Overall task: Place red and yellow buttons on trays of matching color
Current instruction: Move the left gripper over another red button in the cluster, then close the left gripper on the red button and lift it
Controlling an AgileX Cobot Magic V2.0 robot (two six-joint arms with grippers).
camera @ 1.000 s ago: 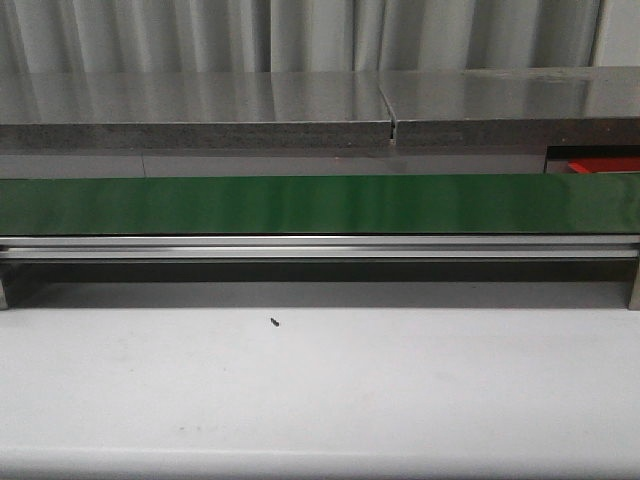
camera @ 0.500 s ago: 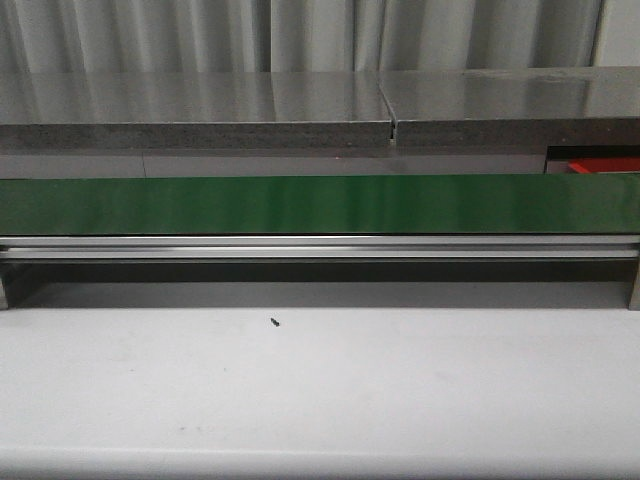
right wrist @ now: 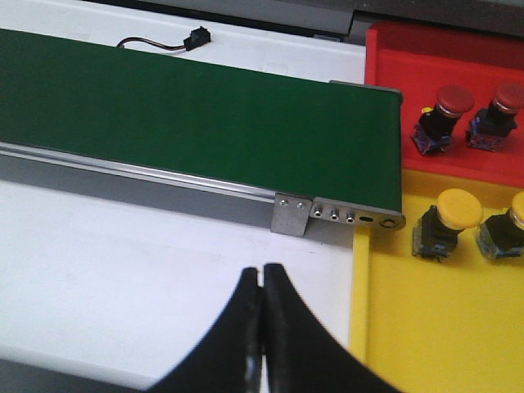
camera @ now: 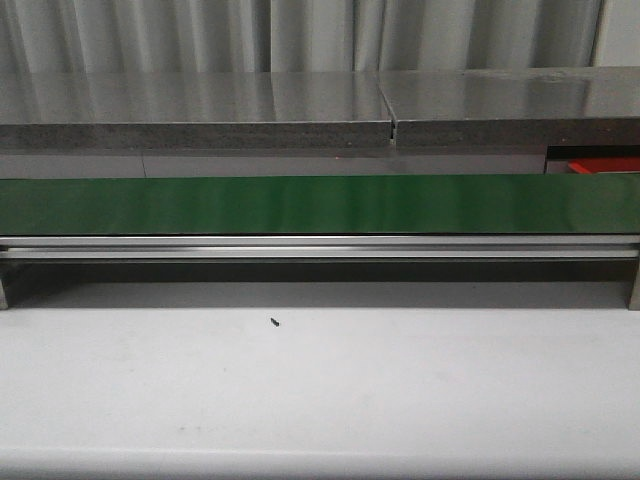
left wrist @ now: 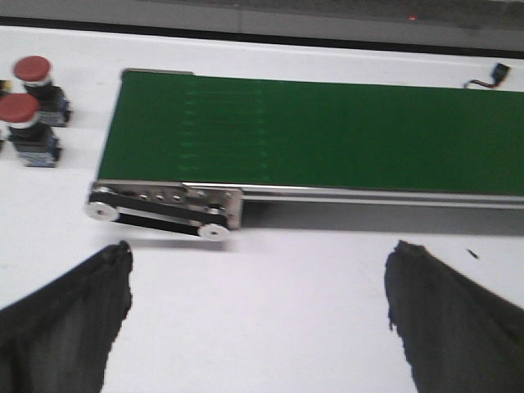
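Nearest me is the white table (camera: 320,390), bare but for a tiny dark speck (camera: 273,322), perhaps a stray screw. Neither arm reaches into the front view; both hang back over this near strip.

The left gripper (left wrist: 258,315) has its dark fingers (left wrist: 61,315) spread wide apart with nothing between them, facing the left end of the belt, which reads as ready to take the next piece. The right gripper (right wrist: 262,327) has its fingers pressed together on nothing, parked before the belt's right end.

Beyond them the green conveyor belt (camera: 320,205) runs the width of the scene on its aluminium rail (camera: 320,247), with no button on it.

Off the belt's left end two red buttons (left wrist: 29,106) stand upright on the table, side by side and unsorted, within the left arm's reach. At the right end the trays sit just past the roller, so parts can be dropped straight off: the yellow tray (right wrist: 442,311) nearer, holding two yellow buttons (right wrist: 446,219), and the red tray (right wrist: 409,57) behind it, holding two red ones (right wrist: 442,115).

Farthest hangs a pale grey curtain, behind a grey counter (camera: 320,105).
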